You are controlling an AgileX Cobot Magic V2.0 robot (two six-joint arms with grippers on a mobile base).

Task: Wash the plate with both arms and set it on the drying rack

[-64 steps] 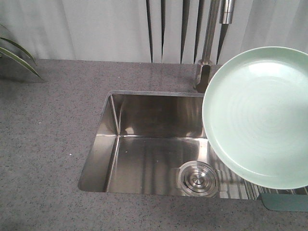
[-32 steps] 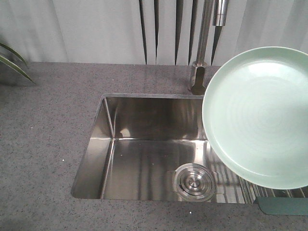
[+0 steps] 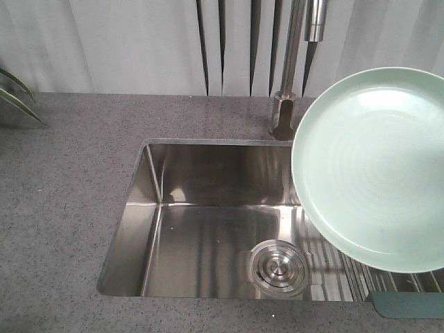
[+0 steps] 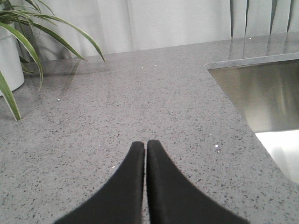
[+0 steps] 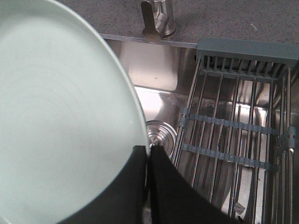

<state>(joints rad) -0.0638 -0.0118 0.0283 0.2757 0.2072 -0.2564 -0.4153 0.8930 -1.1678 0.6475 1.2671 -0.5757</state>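
The pale mint-green plate hangs tilted in the air over the right side of the sink, its face toward the front camera. In the right wrist view the plate fills the left half, and my right gripper is shut on its rim, one finger on each face. Below and to the right lies the drying rack, steel wires with grey-green crossbars, resting across the sink; only its near corner shows in the front view. My left gripper is shut and holds nothing, low over the grey counter left of the sink.
The steel sink has a round drain near its front right. A faucet stands behind it, before pale curtains. A potted plant stands at the counter's far left. Speckled grey counter surrounds the sink.
The plate stays at the same spot in the front view, while the sink, faucet and counter have shifted left and slightly down, as the camera moves.
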